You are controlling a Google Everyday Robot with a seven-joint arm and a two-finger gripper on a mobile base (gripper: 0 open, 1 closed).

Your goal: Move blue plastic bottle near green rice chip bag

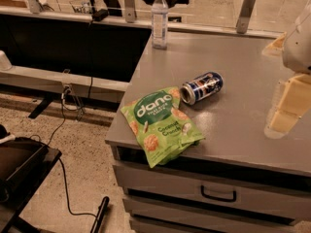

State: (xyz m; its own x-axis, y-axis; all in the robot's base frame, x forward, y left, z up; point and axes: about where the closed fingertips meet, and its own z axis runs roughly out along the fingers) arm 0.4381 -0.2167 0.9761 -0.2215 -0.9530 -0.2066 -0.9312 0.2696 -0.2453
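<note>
The blue plastic bottle (159, 19), clear with a white cap and a pale label, stands upright at the far left corner of the grey table (243, 72). The green rice chip bag (160, 126) lies flat at the table's near left corner, and its lower edge hangs a little over the front. My gripper (287, 103) is at the right edge of the view, above the right side of the table. It is far from the bottle and to the right of the bag, and it holds nothing that I can see.
A blue-and-silver soda can (201, 87) lies on its side just behind and to the right of the bag. Drawers (218, 193) sit under the tabletop. Cables (68, 130) run over the floor on the left, beside a dark stand (19, 169).
</note>
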